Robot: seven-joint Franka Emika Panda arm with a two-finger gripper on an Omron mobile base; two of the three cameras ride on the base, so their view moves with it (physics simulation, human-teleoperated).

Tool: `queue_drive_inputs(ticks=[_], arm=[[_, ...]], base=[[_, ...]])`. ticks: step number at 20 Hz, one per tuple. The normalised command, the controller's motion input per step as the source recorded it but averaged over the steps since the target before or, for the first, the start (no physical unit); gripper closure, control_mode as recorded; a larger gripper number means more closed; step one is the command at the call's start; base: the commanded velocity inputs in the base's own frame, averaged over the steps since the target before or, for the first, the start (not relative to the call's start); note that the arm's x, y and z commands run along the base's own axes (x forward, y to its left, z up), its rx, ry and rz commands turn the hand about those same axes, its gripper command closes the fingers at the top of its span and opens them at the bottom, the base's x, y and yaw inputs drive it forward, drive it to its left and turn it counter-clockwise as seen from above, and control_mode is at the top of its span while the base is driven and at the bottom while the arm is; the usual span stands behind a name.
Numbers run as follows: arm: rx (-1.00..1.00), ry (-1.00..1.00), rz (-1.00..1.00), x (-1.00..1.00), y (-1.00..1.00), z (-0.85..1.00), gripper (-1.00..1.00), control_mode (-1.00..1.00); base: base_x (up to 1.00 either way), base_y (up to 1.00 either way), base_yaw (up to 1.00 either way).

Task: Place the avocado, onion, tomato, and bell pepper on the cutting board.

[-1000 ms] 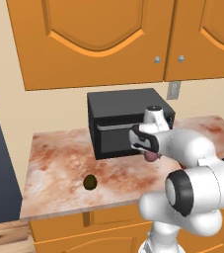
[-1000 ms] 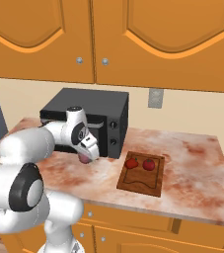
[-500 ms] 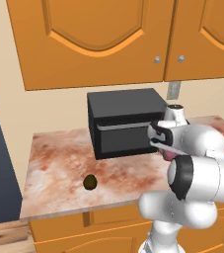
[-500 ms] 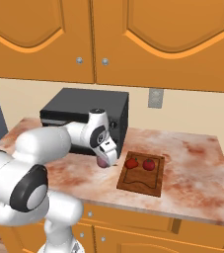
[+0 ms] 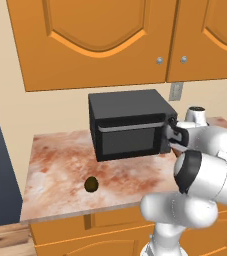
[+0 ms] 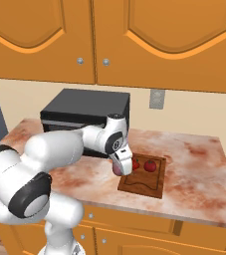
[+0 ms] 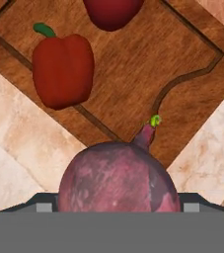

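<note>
My gripper [image 6: 119,167] is shut on the pinkish-purple onion [image 6: 118,169] [image 7: 118,175], which hangs just above the left edge of the reddish-brown cutting board [image 6: 142,183] [image 7: 153,69]. On the board lie the red bell pepper [image 7: 62,69] [image 6: 134,163] and the red tomato [image 7: 112,12] [image 6: 150,166]. The dark olive avocado [image 5: 91,184] rests alone on the counter, left of and in front of the microwave. My fingertips are visible on either side of the onion in the hand view.
A black microwave [image 5: 127,130] [image 6: 84,113] stands at the back of the marble counter [image 6: 194,164]. Orange wall cabinets [image 6: 109,35] hang above. The counter's front edge runs just in front of the avocado. A wall outlet [image 6: 156,99] sits right of the microwave.
The arm has swung to the right with the onion in its grip, from in front of the microwave to over the board's left edge. The avocado has not moved.
</note>
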Motion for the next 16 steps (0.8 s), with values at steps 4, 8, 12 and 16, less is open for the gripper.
queue_drive_inputs(ticks=[4,8,12,16], arm=[[0.0,0.04,-0.16,-0.13,-0.6,0.0,1.0,-1.0],[0.01,0.06,-0.16,-0.08,-0.66,0.0,1.0,-1.0],[0.01,0.07,-0.15,-0.02,-0.62,0.0,1.0,-1.0],[0.01,0.02,-0.04,0.18,-0.45,-0.05,1.0,-1.0]], base=[[0.0,0.0,0.0],[0.0,0.0,0.0],[0.0,0.0,0.0],[0.0,0.0,0.0]])
